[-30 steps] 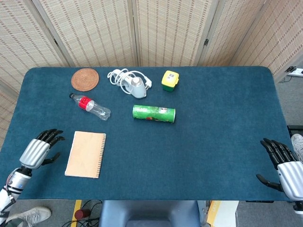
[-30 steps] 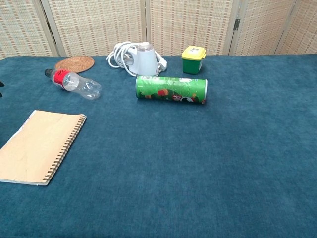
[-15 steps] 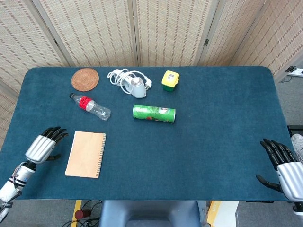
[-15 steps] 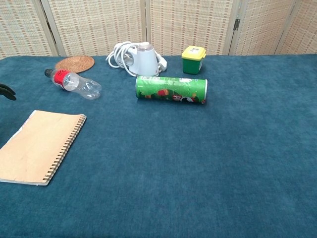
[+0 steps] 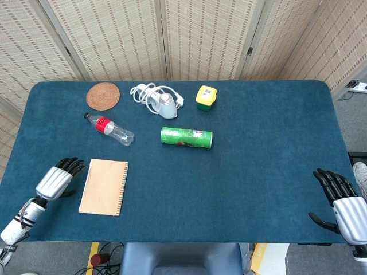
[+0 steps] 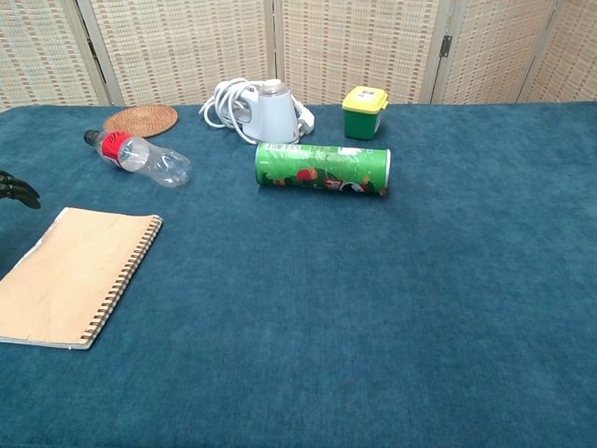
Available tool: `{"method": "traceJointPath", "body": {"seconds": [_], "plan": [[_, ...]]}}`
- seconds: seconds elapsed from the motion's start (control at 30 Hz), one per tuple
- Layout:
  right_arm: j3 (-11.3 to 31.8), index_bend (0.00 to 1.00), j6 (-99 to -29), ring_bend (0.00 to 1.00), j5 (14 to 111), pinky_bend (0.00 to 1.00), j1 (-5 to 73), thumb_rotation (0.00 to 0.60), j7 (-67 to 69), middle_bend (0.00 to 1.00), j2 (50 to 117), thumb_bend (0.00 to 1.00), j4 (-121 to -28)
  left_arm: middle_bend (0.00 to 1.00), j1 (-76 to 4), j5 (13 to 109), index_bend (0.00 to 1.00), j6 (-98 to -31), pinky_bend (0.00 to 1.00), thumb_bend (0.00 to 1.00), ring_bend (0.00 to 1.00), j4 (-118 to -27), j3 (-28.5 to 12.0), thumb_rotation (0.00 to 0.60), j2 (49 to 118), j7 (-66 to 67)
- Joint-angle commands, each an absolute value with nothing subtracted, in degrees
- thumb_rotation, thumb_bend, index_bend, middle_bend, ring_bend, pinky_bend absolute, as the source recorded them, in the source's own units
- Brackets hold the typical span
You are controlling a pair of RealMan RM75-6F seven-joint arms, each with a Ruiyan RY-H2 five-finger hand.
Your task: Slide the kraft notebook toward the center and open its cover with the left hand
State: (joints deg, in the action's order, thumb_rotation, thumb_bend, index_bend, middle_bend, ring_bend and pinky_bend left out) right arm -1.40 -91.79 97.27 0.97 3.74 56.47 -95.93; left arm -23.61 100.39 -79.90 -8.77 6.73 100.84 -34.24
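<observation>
The kraft notebook (image 5: 104, 187) lies flat and closed at the table's front left, its spiral binding along the right edge; the chest view shows the notebook (image 6: 73, 274) at lower left. My left hand (image 5: 57, 180) hovers just left of it, fingers spread, a small gap away from the cover's left edge; only its dark fingertips (image 6: 17, 189) show in the chest view. My right hand (image 5: 344, 200) stays at the front right table edge, fingers apart, holding nothing.
A clear water bottle with a red label (image 5: 109, 128) lies behind the notebook. A green snack can (image 5: 186, 137) lies on its side near the middle. At the back are a woven coaster (image 5: 103, 95), a white corded appliance (image 5: 159, 100) and a yellow-green box (image 5: 206, 97).
My left hand has moved right and slightly toward the front, closing in on the notebook's left edge. The notebook has not moved. The right hand barely shifted.
</observation>
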Motion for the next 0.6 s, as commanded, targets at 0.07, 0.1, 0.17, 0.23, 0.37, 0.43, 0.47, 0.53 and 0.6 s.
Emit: {"method": "traceJointPath", "body": {"seconds": [0.07,0.1,0.17,0.23,0.37,0.43,0.47,0.53,0.6], "plan": [[-1.45,0.0,-91.77,0.07,97.46,0.11,0.91,0.6,3.39,0.1,56.51,0.2,-96.18,0.21,-23.94,100.39,0.24,-79.03,0.22,0.11,0.16,-8.25,7.32,0.6,101.36,-33.59],[-1.46,0.0,-91.81,0.07,97.5,0.11,0.86,0.6,3.29,0.1,56.51,0.2,-96.23,0.21,-24.05,100.38,0.24,-78.87,0.22,0.11,0.16,-8.14,7.42,0.6,101.44,-33.45],[-1.45,0.0,-91.91,0.07,97.48,0.11,0.74,0.6,3.09,0.1,56.47,0.2,-96.38,0.21,-24.32,100.35,0.24,-78.58,0.22,0.11,0.16,-8.11,7.66,0.6,101.6,-33.47],[-1.43,0.0,-92.0,0.07,97.43,0.11,0.65,0.6,2.97,0.1,56.44,0.2,-96.47,0.21,-24.54,100.5,0.24,-78.43,0.22,0.11,0.16,-7.99,8.02,0.6,101.77,-33.26],[-1.41,0.0,-91.88,0.07,97.45,0.11,0.62,0.6,2.64,0.1,56.51,0.2,-96.66,0.21,-25.05,100.88,0.24,-77.98,0.22,0.1,0.16,-7.99,8.85,0.6,102.39,-33.03],[-1.42,0.0,-91.86,0.07,97.47,0.11,0.59,0.6,2.56,0.11,56.6,0.2,-96.67,0.21,-25.24,100.96,0.24,-78.83,0.22,0.1,0.16,-8.18,9.03,0.6,102.74,-33.42],[-1.39,0.0,-91.87,0.07,97.42,0.11,0.57,0.6,2.55,0.1,56.64,0.2,-96.68,0.21,-25.34,101.05,0.24,-79.48,0.22,0.1,0.16,-8.25,9.15,0.6,102.91,-33.63],[-1.38,0.0,-91.87,0.07,97.35,0.11,0.52,0.6,2.53,0.1,56.67,0.2,-96.68,0.21,-25.46,101.09,0.25,-80.24,0.22,0.1,0.16,-8.24,9.24,0.6,103.15,-33.85],[-1.36,0.0,-91.83,0.07,97.22,0.11,0.47,0.6,2.49,0.1,56.71,0.2,-96.66,0.21,-25.83,101.32,0.25,-81.53,0.22,0.1,0.16,-8.58,9.46,0.6,103.59,-34.46]]}}
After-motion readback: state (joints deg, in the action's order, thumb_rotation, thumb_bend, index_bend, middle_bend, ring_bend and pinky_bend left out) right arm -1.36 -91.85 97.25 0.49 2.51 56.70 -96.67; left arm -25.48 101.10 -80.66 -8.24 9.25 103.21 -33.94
